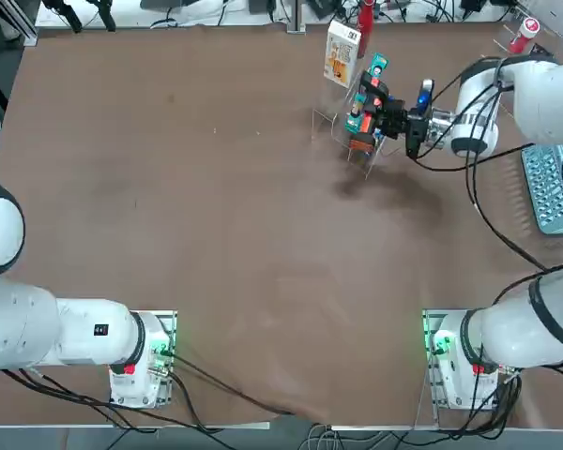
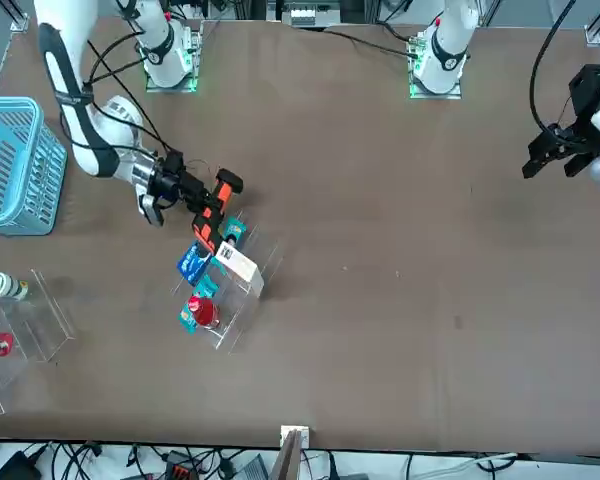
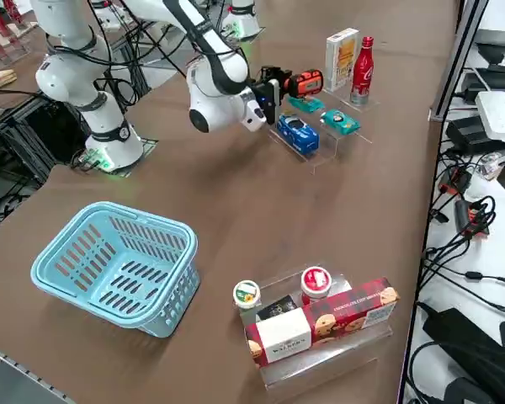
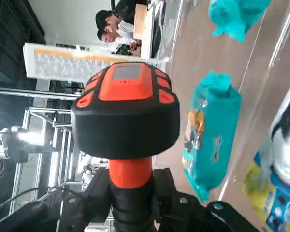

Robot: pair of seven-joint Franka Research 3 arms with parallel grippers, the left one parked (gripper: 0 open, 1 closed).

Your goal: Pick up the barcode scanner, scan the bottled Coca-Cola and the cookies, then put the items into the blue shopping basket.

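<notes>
Barcode scanner (image 4: 128, 106) observed pinched between the two fingers of the right tool (image 4: 133, 193), head projecting beyond them, held above the clear rack. Coca-Cola bottle (image 3: 363, 71) upright near the tool; white-orange box (image 3: 341, 57) just beside the bottle. Blue shopping basket (image 3: 122, 265) on worktop (image 3: 227, 194), well apart from the tool.

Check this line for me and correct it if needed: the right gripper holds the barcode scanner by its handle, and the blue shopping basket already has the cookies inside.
The basket part is wrong: the right side view shows nothing inside the blue shopping basket; the cookies stand outside it, beside the red-lidded jar. The rest stays: the right gripper holds the barcode scanner by its handle.
</notes>
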